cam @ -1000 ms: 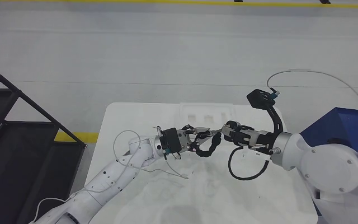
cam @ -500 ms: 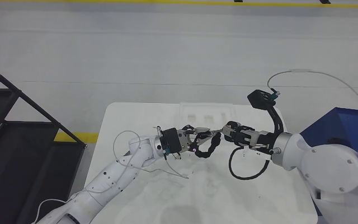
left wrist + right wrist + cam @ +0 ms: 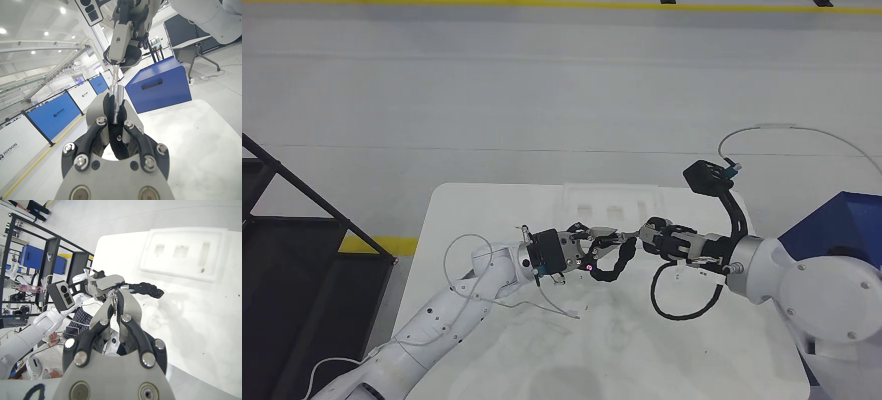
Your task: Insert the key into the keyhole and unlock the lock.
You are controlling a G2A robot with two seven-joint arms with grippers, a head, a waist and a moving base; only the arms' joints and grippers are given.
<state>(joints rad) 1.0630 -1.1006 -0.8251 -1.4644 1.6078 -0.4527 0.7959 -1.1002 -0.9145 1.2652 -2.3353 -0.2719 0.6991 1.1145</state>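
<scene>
Over the smooth white table [image 3: 482, 215], seen from my remote station, the left gripper [image 3: 114, 107] is clenched on the lock [image 3: 116, 92]. The lock is a polished chrome cylinder set on a thick black braided cable [image 3: 149, 290] with a rough, ropy weave. Black rubber pads squeeze the cylinder from both sides.

In the top view the cylinder's long axis lies along the 9-to-3 line, with its keyhole end facing 3 o'clock. The cable sags away in a curve toward 5 o'clock.

Next comes the key [image 3: 115, 75], a thin flat silver blade. It lies in line with the cylinder and points toward 9 o'clock, its tip at the keyhole end. I cannot tell how deep it sits. A small metal ring [image 3: 113, 299] hangs at its head.

The right gripper [image 3: 115, 299] pinches the key's head, its grey fingers pressed tight on it.

Lock and key are held above the table's middle. A white foam tray [image 3: 187, 230] with three rectangular recesses lies at 12 o'clock from them, near the table's far edge. A boxy blue cabinet [image 3: 157, 92] with a black handle stands off the table at 3 o'clock.
</scene>
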